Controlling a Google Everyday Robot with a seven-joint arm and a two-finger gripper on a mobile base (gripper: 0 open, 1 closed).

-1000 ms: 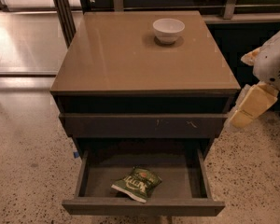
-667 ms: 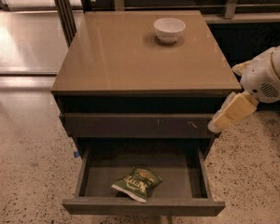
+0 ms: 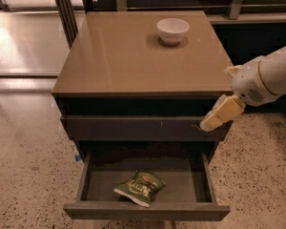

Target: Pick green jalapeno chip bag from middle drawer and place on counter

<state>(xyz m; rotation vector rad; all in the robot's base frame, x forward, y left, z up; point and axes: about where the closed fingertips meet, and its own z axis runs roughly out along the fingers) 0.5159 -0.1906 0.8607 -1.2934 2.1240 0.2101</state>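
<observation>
Camera view: green jalapeno chip bag (image 3: 140,187) lies front-centre in the open middle drawer (image 3: 181,178), light, crinkly, slippery foil, so pinch a sealed edge; gripper (image 3: 210,120) empty beside the cabinet's (image 3: 133,128) right front, opening can't tell.
</observation>
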